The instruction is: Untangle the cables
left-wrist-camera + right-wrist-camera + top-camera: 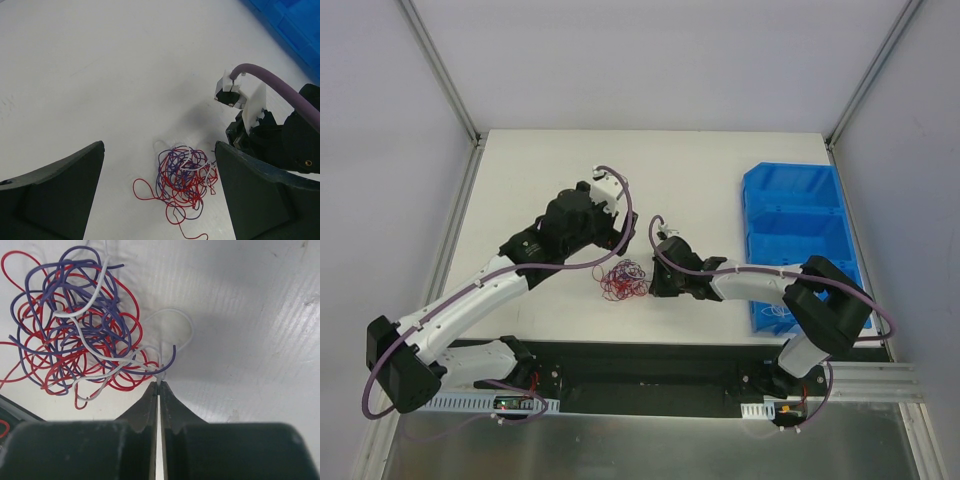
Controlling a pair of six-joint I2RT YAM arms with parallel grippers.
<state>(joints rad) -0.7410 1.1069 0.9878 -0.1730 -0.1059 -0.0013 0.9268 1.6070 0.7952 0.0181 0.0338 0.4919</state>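
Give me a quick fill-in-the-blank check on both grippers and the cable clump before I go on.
1. The left gripper hangs over the cables with its jaws ___.
2. The right gripper is ___ at the cables' edge, where strands run into its tips.
3. The strands are red, purple and ___.
4. The blue bin stands on the robot's ___ side.
Missing words: open; shut; white; right.
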